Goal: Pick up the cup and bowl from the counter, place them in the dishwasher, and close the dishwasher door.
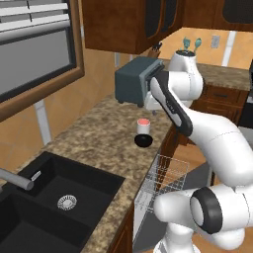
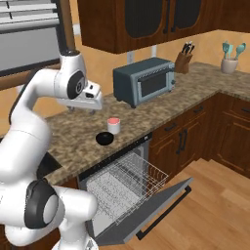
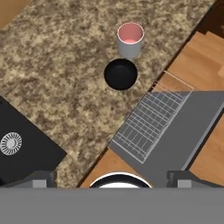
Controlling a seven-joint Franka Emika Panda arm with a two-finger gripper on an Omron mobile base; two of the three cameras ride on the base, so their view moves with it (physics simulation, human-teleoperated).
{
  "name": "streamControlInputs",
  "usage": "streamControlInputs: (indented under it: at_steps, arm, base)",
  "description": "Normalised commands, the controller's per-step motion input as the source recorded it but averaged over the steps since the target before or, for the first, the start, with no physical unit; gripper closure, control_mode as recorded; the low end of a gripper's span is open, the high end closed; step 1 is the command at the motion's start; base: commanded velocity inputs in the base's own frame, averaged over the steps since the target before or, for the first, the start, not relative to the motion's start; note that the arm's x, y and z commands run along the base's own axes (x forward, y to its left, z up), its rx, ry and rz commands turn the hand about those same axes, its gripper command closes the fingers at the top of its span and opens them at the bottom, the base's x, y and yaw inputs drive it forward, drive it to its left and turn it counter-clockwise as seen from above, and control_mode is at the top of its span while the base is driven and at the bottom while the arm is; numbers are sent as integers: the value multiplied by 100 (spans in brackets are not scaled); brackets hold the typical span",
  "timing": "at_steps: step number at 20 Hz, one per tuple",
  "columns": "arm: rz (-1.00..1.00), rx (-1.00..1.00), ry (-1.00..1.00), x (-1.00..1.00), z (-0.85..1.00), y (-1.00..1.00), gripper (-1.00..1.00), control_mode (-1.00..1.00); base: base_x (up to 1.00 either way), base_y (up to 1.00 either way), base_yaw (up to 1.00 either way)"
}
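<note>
Currently the gripper [image 2: 82, 110] hangs above the counter [image 1: 99, 128], jaws fully apart and empty. 2 items wait by the counter's front edge — the cup [image 3: 130, 39] just beside the bowl [image 3: 120, 74]. Advise centring squarely over 1 item before descending — avoid nudging its neighbour.

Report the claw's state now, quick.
Claw: open, holding nothing, up above the counter.
</note>
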Motion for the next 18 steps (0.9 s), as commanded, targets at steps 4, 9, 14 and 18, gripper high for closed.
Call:
streamControlInputs:
  at_steps: [4, 9, 14, 18]
  arm:
    - [-9, 1, 11, 71, -23, -24, -100, -100]
    - [-9, 0, 6, 78, -55, -42, -100, -100]
    - [-9, 0, 2, 78, -66, -31, -100, -100]
    - [-3, 0, 0, 62, -59, -12, -100, -100]
  base:
    - [0, 0, 0]
    - [0, 0, 0]
    - [0, 0, 0]
    - [0, 0, 0]
